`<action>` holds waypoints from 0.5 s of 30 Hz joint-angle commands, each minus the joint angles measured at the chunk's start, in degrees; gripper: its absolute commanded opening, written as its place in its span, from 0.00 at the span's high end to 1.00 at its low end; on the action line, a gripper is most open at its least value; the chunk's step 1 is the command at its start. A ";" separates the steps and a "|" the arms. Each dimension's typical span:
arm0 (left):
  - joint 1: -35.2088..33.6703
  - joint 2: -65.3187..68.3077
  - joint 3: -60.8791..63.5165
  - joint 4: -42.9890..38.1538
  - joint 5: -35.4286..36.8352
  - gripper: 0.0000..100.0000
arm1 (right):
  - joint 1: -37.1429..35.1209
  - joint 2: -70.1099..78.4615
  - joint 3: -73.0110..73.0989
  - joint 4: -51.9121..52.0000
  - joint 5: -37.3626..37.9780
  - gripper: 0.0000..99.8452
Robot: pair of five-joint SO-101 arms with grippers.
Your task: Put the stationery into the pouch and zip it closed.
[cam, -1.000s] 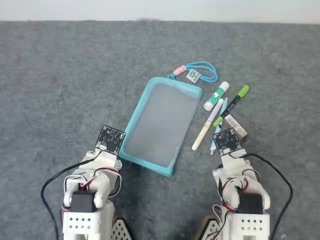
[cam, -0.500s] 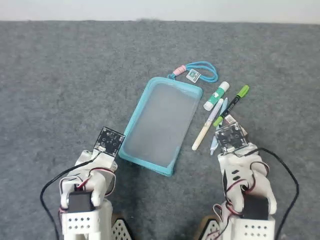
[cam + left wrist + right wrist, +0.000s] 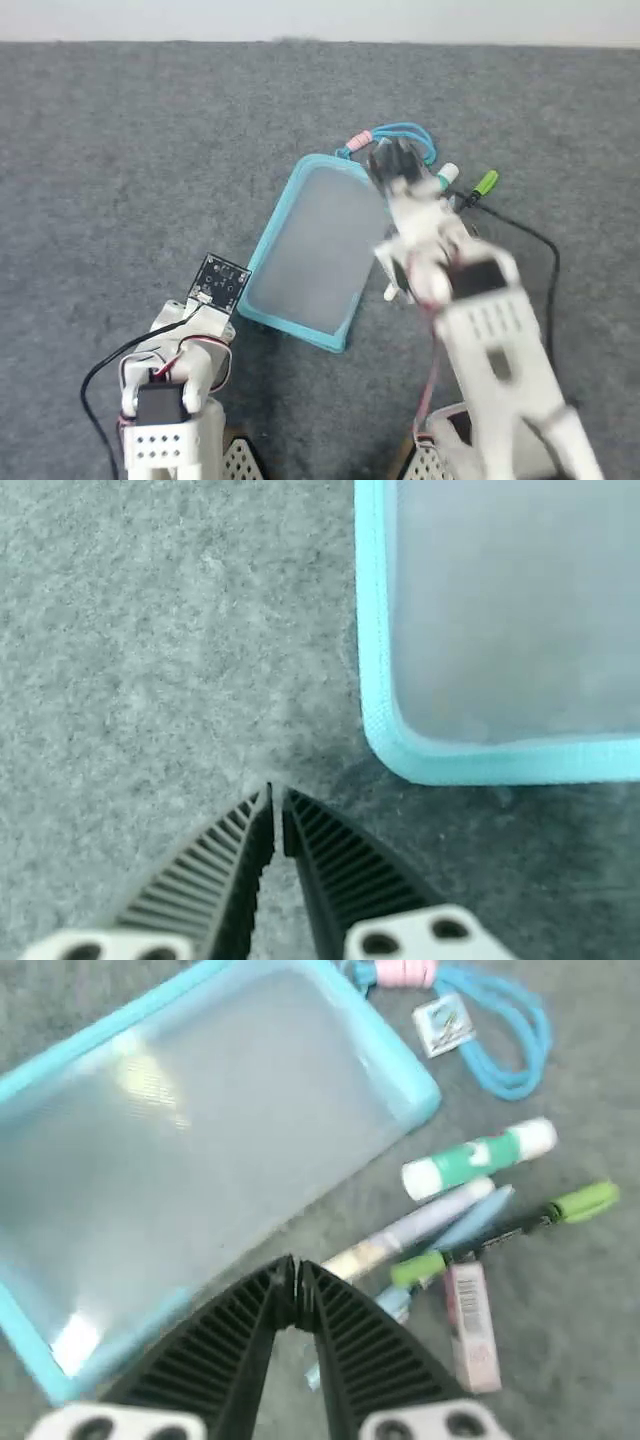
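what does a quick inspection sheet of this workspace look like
surface: grey carpet, flat.
job's things: teal pouch lying flat; glue stick, green-capped pen, pale pen and small pink box beside it on the carpet.
clutter: nothing seen.
grippers: left gripper shut, empty, off a pouch corner; right gripper shut, empty, above the pouch edge near the pens.
cables: black cable along the right arm.
surroundings: pale wall behind.

Wide carpet [image 3: 130, 170] flanks the pouch [image 3: 310, 250] by the left hand [image 3: 275, 798]; stationery [image 3: 478, 1156] crowds its other side
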 commanded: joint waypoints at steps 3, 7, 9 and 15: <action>-0.35 0.35 -0.40 -0.35 -0.70 0.99 | -1.01 19.91 -20.66 -0.92 -5.54 0.99; -0.35 0.35 -0.40 -0.35 -0.70 0.99 | -1.19 32.57 -32.70 -0.92 -6.59 0.87; -0.35 0.35 -0.40 -0.35 -0.70 0.99 | -1.27 38.64 -37.98 -1.45 -10.20 0.81; -0.35 0.35 -0.40 -0.35 -0.70 0.99 | -1.54 55.96 -57.14 -1.45 -29.19 0.76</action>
